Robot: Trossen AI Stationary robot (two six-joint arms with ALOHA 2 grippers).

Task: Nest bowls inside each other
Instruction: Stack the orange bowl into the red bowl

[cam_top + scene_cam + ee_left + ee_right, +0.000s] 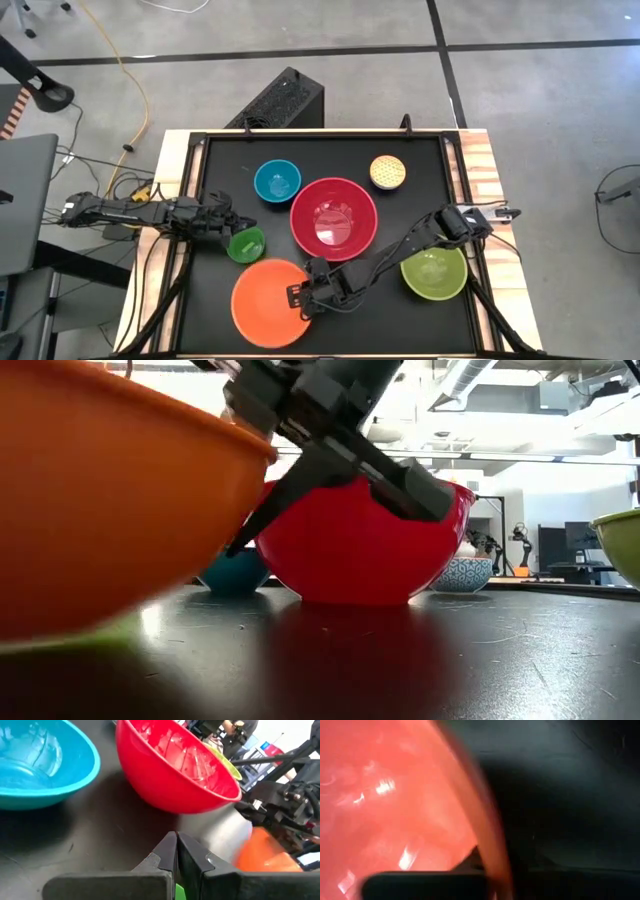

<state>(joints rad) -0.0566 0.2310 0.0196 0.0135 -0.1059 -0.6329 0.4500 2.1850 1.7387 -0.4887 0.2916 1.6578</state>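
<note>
Five bowls stand on the black table top, and a sixth, the orange one, is held just off it. The large red bowl is in the middle, the blue bowl and the speckled tan bowl behind it. The lime green bowl is at the near right, the orange bowl at the near left, the smallest green bowl left of the red one. My right gripper is shut on the orange bowl. My left gripper is shut just above the smallest green bowl, pointing toward the red bowl. My right gripper has the orange bowl's rim on the side toward the table's right edge. One finger is inside the bowl and the other outside. The fingers slant down from the right. The bowl is just off the table.
A raised black frame borders the table top, with wooden strips at its left and right sides. Bare black surface lies between the red bowl and the lime green bowl. A black box and cables lie on the floor beyond the far edge.
</note>
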